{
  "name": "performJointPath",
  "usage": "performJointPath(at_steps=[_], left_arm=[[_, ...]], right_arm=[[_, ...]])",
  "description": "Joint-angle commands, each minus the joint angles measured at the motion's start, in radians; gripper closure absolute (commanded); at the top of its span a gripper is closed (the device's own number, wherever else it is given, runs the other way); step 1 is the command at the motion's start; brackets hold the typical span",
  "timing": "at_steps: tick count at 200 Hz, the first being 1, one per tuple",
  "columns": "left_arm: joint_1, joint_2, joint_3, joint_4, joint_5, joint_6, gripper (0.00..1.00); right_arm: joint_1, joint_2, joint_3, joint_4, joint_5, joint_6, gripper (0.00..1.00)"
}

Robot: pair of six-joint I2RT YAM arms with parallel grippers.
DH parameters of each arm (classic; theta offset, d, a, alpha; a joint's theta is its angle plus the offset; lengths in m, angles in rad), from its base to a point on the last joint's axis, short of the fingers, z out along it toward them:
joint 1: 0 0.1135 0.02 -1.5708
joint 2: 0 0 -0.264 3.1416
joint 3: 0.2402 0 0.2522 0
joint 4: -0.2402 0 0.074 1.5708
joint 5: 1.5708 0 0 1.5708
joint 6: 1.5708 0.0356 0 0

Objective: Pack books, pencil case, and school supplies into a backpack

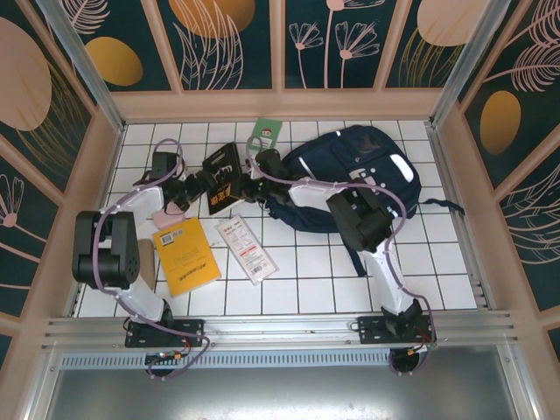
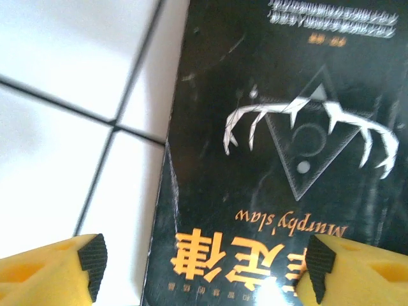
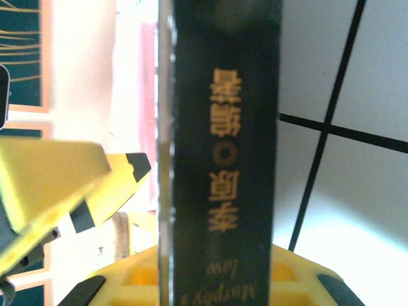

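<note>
A black book (image 1: 225, 179) with gold and white cover art stands tilted between my two grippers, left of the navy backpack (image 1: 363, 166). My right gripper (image 1: 254, 181) is shut on it, its spine (image 3: 220, 140) rising edge-on between the fingers (image 3: 143, 277). My left gripper (image 2: 205, 264) hangs open over the book's cover (image 2: 287, 127), one fingertip over the tile and the other over the cover. A yellow-orange book (image 1: 185, 255) and the white-and-red school supplies packet (image 1: 247, 248) lie flat in front. The small green book (image 1: 264, 131) lies at the back. The pink pencil case (image 1: 162, 216) peeks out under my left arm.
The backpack's dark straps (image 1: 354, 254) trail toward the near side under my right arm. Wooden walls enclose the white tiled table (image 1: 420, 271) on three sides, with a metal rail along the near edge. Bare tiles lie right of the packet.
</note>
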Motion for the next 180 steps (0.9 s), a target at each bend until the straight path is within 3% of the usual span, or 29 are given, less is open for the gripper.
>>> performJointPath(at_steps=[1,44,85,114,180], left_arm=[[-0.001,-0.072,0.017,0.143,0.133,-0.14,0.1],[-0.001,-0.107,-0.048,0.487,0.314,-0.37,0.06],[-0.001,-0.113,-0.104,0.757,0.374,-0.527,0.04],[-0.006,-0.107,-0.116,0.846,0.403,-0.581,0.04],[-0.018,-0.106,-0.104,0.815,0.42,-0.553,0.06]], right_arm=[[-0.052,-0.193,-0.022,0.042,0.002,-0.074,1.0],[-0.114,-0.32,-0.071,0.07,-0.085,-0.053,1.0],[-0.143,-0.366,-0.087,0.178,-0.175,0.047,1.0],[-0.148,-0.364,-0.11,0.319,-0.221,0.165,1.0],[-0.139,-0.36,-0.144,0.477,-0.253,0.295,1.0]])
